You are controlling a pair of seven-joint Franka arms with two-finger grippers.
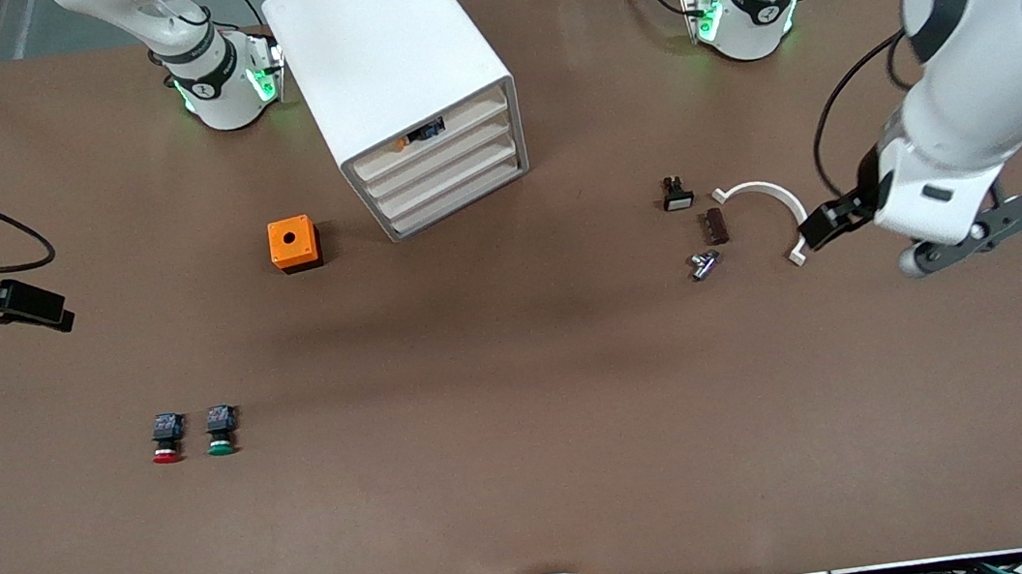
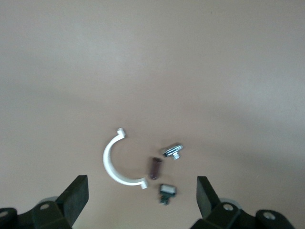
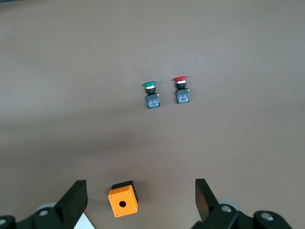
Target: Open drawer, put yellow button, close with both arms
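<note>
The white cabinet (image 1: 402, 76) stands near the robots' bases, turned so its drawer fronts face about five o'clock in the front view. Its top drawer (image 1: 438, 125) is nearly shut, and the yellow button (image 1: 417, 136) lies in it, its black body and a bit of orange cap showing in the gap above the front strip. An orange box (image 1: 294, 244) with a round hole sits at about eight o'clock from the cabinet, just beside its lower corner. A red-capped button (image 1: 166, 439) and a green-capped button (image 1: 221, 431) lie side by side, nearer the front camera and toward the right arm's end. The right gripper (image 3: 138, 200) hangs over the table at that end, fingers spread wide and holding nothing. The left gripper (image 2: 143, 198) hangs over the table at the left arm's end, fingers likewise wide apart and empty, over a white curved clamp (image 1: 767, 207). A small brown block (image 1: 716, 226), a metal bolt (image 1: 704, 264) and a small white-faced switch (image 1: 676, 194) lie at about nine o'clock from the clamp.
</note>
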